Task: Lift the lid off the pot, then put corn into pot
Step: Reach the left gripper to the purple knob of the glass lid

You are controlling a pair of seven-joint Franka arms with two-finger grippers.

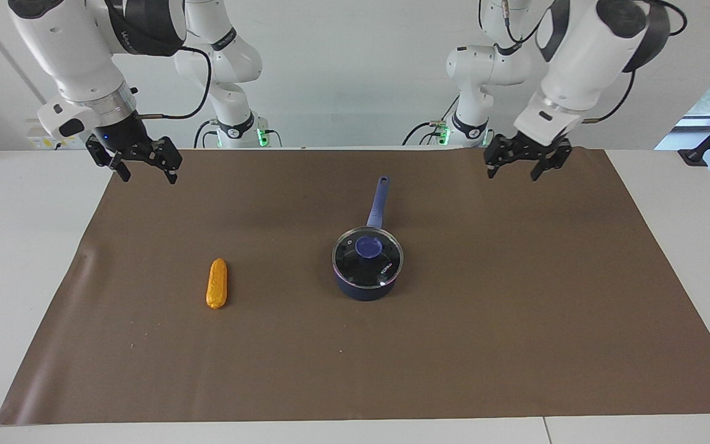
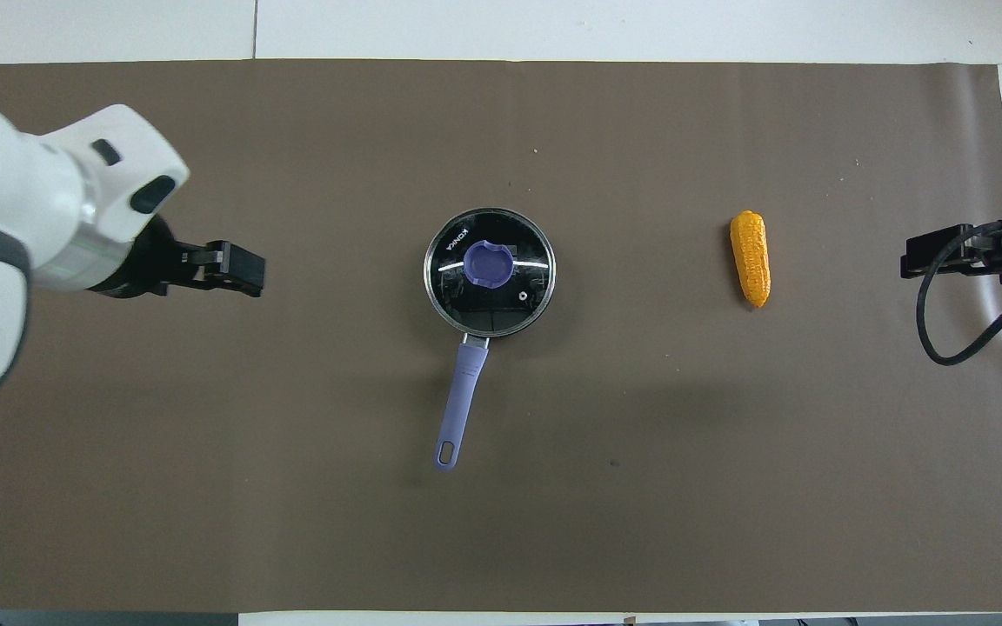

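Observation:
The dark blue pot (image 1: 364, 288) stands at the middle of the brown mat, its long lighter blue handle (image 1: 378, 201) pointing toward the robots. The glass lid (image 1: 384, 266) with its blue knob (image 1: 368, 246) sits on the pot; it also shows in the overhead view (image 2: 520, 297). The orange-yellow corn (image 1: 217, 283) lies on the mat toward the right arm's end (image 2: 751, 258). My left gripper (image 1: 514, 171) (image 2: 256, 269) is open and empty, raised over the mat toward the left arm's end, apart from the pot. My right gripper (image 1: 147, 174) is open and empty, and waits over the mat's edge (image 2: 906, 258).
A brown mat (image 1: 515, 320) covers most of the white table (image 1: 16, 259). A black cable (image 2: 931, 322) loops from the right wrist over the mat's end.

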